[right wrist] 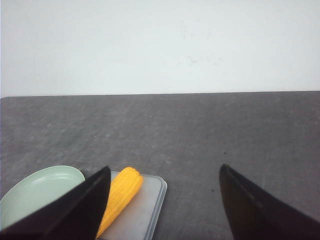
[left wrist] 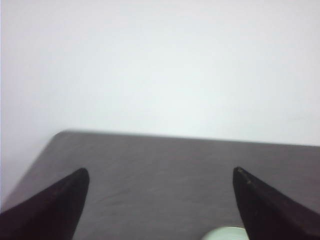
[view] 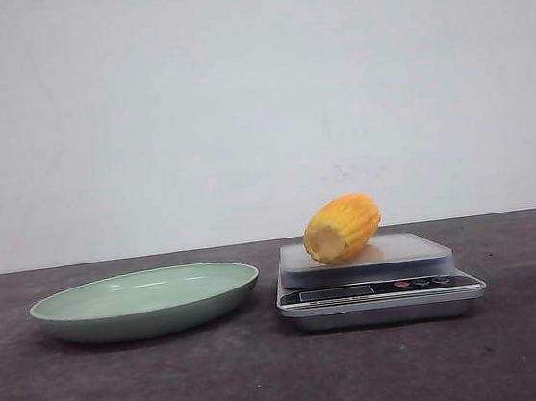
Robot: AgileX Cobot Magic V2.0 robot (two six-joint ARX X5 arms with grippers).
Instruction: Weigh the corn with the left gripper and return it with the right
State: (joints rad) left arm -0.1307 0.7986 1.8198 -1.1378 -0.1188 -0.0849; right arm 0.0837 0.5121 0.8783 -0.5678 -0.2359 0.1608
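Note:
The yellow-orange corn (view: 342, 228) lies on its side on the platform of a silver kitchen scale (view: 378, 285), its flat cut end toward the camera. It also shows in the right wrist view (right wrist: 121, 197) on the scale's grey platform (right wrist: 141, 207). No gripper shows in the front view. My left gripper (left wrist: 160, 172) is open and empty over bare dark table; a sliver of the green plate (left wrist: 225, 234) shows by one finger. My right gripper (right wrist: 165, 170) is open and empty, held back from the corn, which lies beyond one finger (right wrist: 75, 210).
A shallow pale green plate (view: 145, 302) stands empty on the dark table to the left of the scale; it also shows in the right wrist view (right wrist: 35, 192). A white wall stands behind the table's far edge.

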